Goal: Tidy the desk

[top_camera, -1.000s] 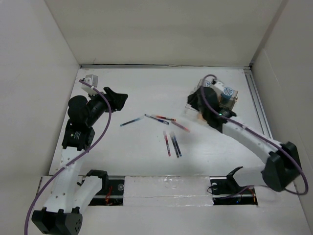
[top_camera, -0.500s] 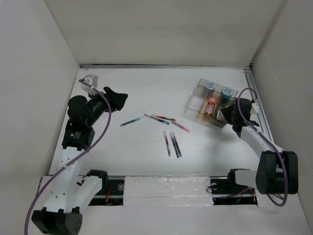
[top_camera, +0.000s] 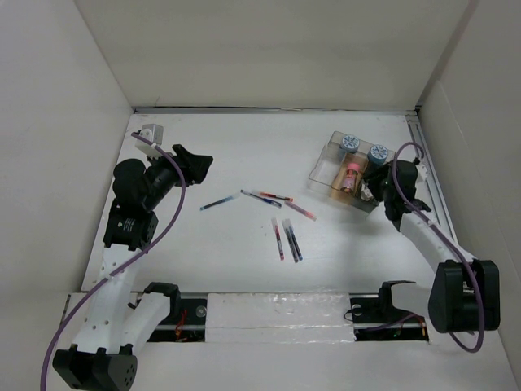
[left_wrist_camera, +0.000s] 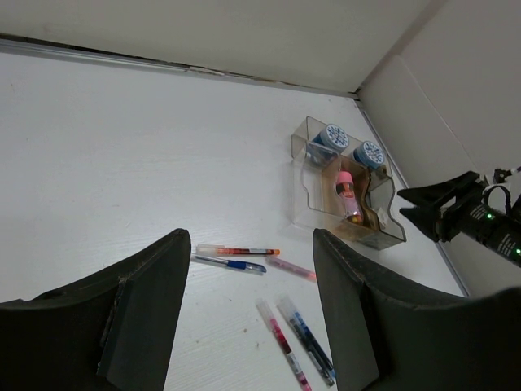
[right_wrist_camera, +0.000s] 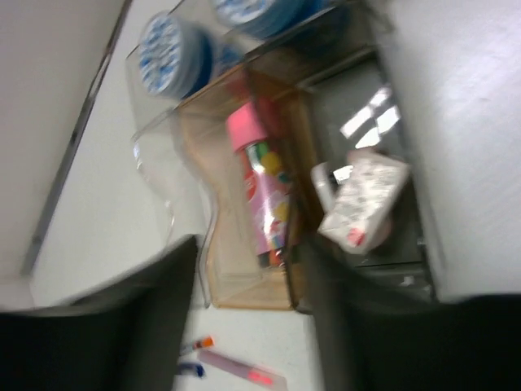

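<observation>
Just ahead of R gripper [left_wrist_camera: 403,204], jaws apart, empty: clear tray [right_wrist_camera: 163,187] w/ pink bottle [right_wrist_camera: 264,191]; white packet [right_wrist_camera: 362,199] beside bottle clear only in R wrist cam. L gripper [left_wrist_camera: 251,244] part open over desk [top_camera: 244,147], pens [left_wrist_camera: 236,251] ahead.

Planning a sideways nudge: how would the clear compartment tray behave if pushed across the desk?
The clear tray looks like thin rigid plastic on the smooth desk, so it would probably slide rather than flex. It is low and wide, so tipping seems unlikely. The pink-capped tube lying inside may roll.
</observation>
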`<move>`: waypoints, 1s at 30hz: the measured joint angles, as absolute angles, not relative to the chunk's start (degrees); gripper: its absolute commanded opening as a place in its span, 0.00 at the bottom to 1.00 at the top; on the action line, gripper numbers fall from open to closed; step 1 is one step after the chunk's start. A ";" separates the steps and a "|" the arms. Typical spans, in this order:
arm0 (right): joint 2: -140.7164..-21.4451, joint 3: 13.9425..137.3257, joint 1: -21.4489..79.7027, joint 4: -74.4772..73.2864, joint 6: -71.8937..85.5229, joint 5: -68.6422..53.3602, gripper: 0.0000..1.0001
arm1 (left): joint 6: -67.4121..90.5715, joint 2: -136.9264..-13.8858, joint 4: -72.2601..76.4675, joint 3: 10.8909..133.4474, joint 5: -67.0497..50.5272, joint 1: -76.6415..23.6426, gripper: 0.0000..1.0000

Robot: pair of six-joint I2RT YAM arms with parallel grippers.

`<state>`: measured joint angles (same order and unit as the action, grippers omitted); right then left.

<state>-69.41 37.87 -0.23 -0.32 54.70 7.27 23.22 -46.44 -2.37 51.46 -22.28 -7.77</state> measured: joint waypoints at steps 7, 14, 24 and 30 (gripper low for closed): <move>-74.63 42.65 18.41 3.40 47.94 4.03 0.11 | 23.20 -46.44 -2.39 51.46 -22.06 -7.77 0.58; -93.12 54.13 36.25 -1.32 41.06 7.27 0.41 | 23.20 -46.44 -2.39 51.46 -21.80 -7.77 0.58; -98.50 59.07 39.66 -10.17 37.06 16.53 0.65 | 23.20 -46.61 -2.39 51.46 -21.80 -7.77 0.58; -98.56 59.09 38.89 -11.55 36.38 17.76 0.64 | 23.20 -46.92 -2.39 51.46 -21.80 -7.77 0.58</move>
